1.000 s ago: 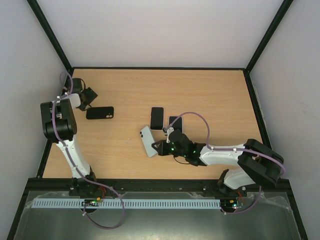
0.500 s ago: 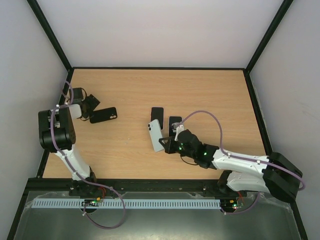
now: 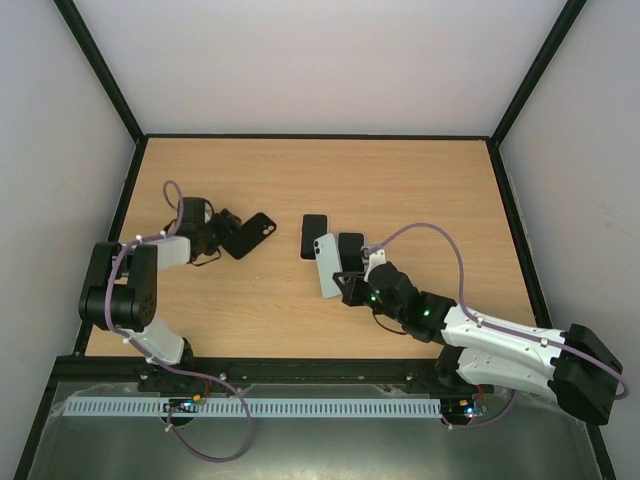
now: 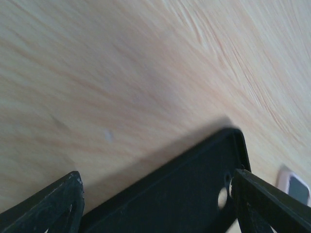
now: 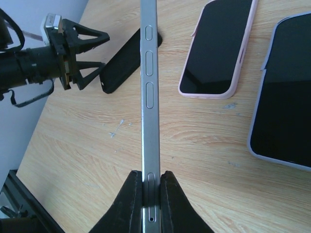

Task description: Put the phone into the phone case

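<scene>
A black phone case point(image 3: 252, 234) sits at the left middle of the table, and my left gripper point(image 3: 226, 233) grips it across its width. In the left wrist view the case point(image 4: 184, 194) spans the gap between the two fingers of the left gripper point(image 4: 156, 184) and throws a shadow on the wood. My right gripper point(image 3: 349, 286) is shut on a silver phone point(image 3: 327, 265) and holds it on edge above the table centre. In the right wrist view the phone point(image 5: 149, 97) stands edge-on between the right gripper's point(image 5: 149, 177) pads. The case point(image 5: 129, 63) and the left gripper point(image 5: 92, 51) show beyond it.
A phone in a pink case point(image 3: 314, 234) and a phone in a lavender case point(image 3: 352, 243) lie face up side by side just behind the held phone. They also show in the right wrist view, the pink one point(image 5: 218, 48) and the lavender one point(image 5: 284, 97). Black frame rails border the table.
My left gripper has moved right toward the centre, bringing the black case along and turning it. My right gripper has carried the silver phone right and back, now more upright.
</scene>
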Controlling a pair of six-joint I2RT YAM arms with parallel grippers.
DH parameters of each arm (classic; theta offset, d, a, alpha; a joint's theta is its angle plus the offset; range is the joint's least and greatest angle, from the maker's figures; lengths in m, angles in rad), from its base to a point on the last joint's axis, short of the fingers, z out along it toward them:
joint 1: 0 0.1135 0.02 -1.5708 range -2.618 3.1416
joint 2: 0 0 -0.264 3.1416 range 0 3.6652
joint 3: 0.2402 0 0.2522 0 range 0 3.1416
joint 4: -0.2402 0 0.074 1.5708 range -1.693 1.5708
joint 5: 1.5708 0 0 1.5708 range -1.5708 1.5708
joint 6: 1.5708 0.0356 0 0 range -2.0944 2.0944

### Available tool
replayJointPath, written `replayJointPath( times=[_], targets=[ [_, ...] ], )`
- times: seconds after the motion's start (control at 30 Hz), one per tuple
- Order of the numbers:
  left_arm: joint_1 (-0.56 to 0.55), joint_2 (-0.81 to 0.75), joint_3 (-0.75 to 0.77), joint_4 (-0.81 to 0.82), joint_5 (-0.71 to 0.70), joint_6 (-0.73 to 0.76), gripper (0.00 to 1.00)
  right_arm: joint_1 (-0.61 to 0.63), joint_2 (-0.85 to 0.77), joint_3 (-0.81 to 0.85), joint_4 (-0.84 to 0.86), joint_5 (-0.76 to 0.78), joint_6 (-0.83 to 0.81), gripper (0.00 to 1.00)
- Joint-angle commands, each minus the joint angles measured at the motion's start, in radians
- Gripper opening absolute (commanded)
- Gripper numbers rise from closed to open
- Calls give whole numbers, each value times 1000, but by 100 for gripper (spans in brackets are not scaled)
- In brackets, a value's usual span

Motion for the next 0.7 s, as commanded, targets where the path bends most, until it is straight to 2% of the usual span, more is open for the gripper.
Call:
replayJointPath(
  times=[0.0, 0.1, 0.2, 0.4, 0.67],
  targets=[
    [-103, -8, -115, -207, 79, -110, 83, -5, -26, 12, -1, 52, 9, 2],
    [-182, -62, -113, -228, 46, -124, 83, -6, -30, 12, -2, 60, 15, 2],
    [-217, -81, -75, -280, -31, -79, 80, -7, -38, 10, -3, 70, 19, 2],
    [-221, -56, -13, -324, -179, 35, 60, -8, -57, 9, -22, 86, 26, 2],
    [-250, 46, 42, -301, -163, 110, 48, -10, -67, 10, -40, 100, 33, 2]
  ],
)
